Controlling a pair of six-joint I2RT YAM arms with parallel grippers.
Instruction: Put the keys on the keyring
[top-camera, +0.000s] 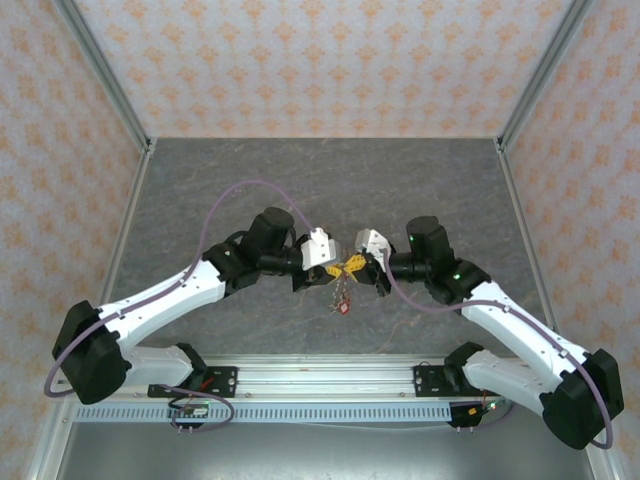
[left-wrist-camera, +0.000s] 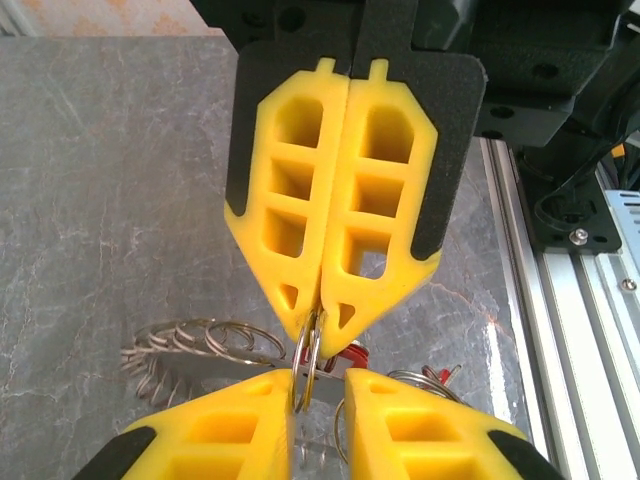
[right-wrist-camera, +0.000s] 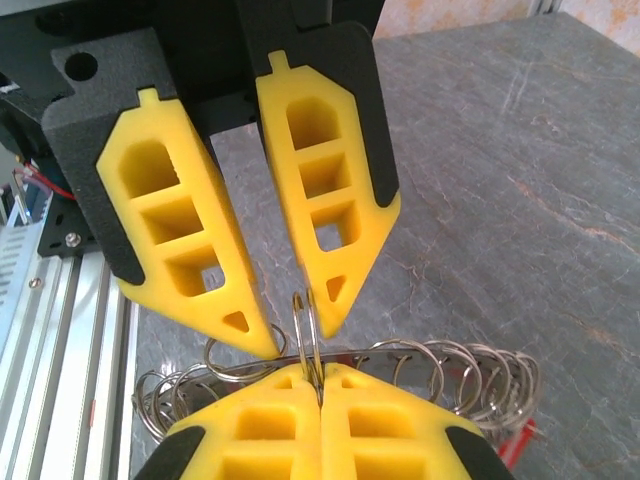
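My right gripper pinches the keyring upright to steady it. My left gripper has its jaws slightly apart around the same ring, probably to regrip. The keys dangle just below.

black-and-white arms, lilac cables, yellow latticed black-backed fingers
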